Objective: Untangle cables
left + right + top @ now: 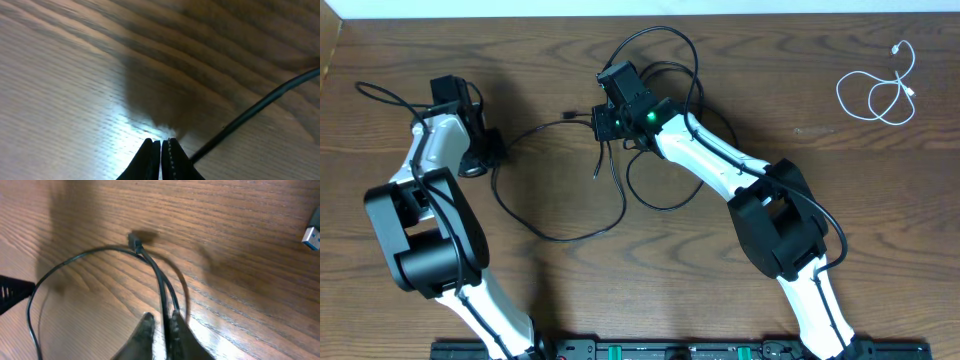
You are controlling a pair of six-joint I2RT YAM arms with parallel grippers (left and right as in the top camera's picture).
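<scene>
Several black cables lie in overlapping loops across the middle of the table. A short white cable lies coiled apart at the far right. My right gripper sits over the tangle; in the right wrist view it is shut on a black cable, with a second strand running beside it towards a small plug. My left gripper is at the left end of the black loop; in the left wrist view it is shut on a black cable, which runs off to the right.
A silver and blue USB plug lies at the right edge of the right wrist view. Thicker black cords run along both arms. A black rail runs along the table's front edge.
</scene>
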